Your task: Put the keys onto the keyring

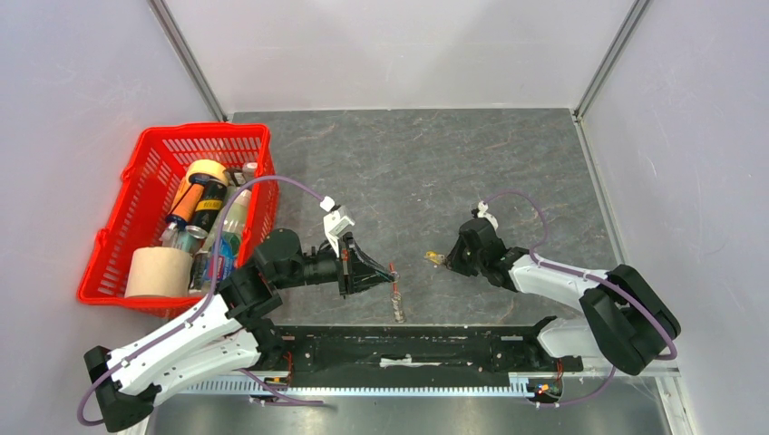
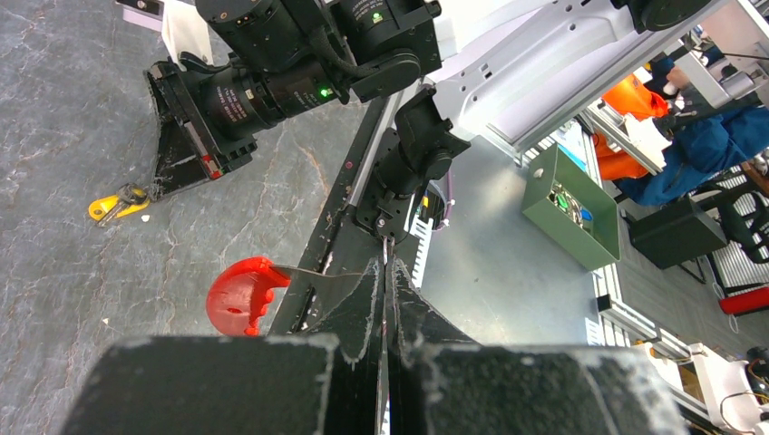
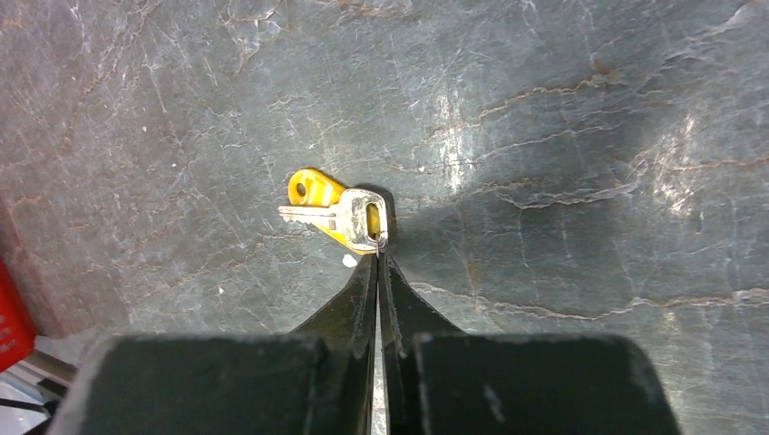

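Top view, 9 o'clock side of the table [image 1: 435, 172]: red basket [image 1: 136, 190] holding bottles [image 1: 210, 207] and a roll of paper [image 1: 159, 272].

Left gripper [image 1: 388, 274] sits just left of table centre and points toward 3 o'clock. We see its fingers pressed together. In the left wrist view they are pinching the keyring [image 2: 238, 294] by a thin silvery strip that runs to its red loop. The loop lies at 9 o'clock of the fingertips. In the top view a few silvery keys [image 1: 399, 310] hang from the tip toward 6 o'clock, clear of the table.

Right gripper [image 3: 378, 263] is at 3 o'clock of the left one, near but apart from it, and points toward 9 o'clock. We see its fingers all but pressed together. Their tips nip the rim of the head of a silver key [image 3: 349, 216]. That key lies flat on the table at 12 o'clock of the tips, blade toward 9 o'clock. It rests across a yellow piece [image 3: 310, 192] that pokes out toward 10 o'clock.
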Robot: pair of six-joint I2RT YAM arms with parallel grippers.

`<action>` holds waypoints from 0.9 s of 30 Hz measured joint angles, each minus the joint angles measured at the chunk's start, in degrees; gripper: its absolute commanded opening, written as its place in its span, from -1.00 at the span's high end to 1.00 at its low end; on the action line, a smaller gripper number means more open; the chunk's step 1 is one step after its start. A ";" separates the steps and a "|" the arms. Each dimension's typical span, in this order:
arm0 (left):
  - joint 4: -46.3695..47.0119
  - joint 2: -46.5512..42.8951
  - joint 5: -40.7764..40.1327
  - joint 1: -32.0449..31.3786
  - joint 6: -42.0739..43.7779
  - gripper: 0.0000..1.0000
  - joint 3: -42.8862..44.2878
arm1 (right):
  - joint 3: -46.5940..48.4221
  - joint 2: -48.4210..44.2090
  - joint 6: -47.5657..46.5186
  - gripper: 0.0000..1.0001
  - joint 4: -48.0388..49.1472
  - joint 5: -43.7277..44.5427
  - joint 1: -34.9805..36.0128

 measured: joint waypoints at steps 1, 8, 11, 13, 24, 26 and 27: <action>0.00 0.00 0.00 0.00 0.00 0.96 0.00 | 0.00 0.00 0.00 1.00 -0.02 0.02 0.00; 0.00 0.07 0.09 -0.02 0.00 0.95 0.00 | 0.00 -1.62 -0.79 1.00 -1.84 0.94 0.00; 0.00 0.07 0.44 0.00 0.00 0.95 0.00 | 0.15 -5.38 -2.84 1.00 -4.55 1.14 0.00; 0.00 0.07 0.85 0.00 0.00 0.96 0.00 | 1.09 -8.04 -4.76 1.00 -7.10 0.83 0.00; -0.11 0.04 1.25 0.00 0.04 0.96 0.26 | 19.06 -16.85 -20.15 1.00 -24.24 -11.47 0.02; -0.24 0.04 1.22 0.00 0.15 0.95 0.68 | 22.12 -17.31 -22.95 1.00 -27.54 -13.57 0.15; -0.42 0.04 1.09 -0.02 0.31 0.95 0.96 | 23.61 -17.55 -24.44 1.00 -29.42 -14.56 0.39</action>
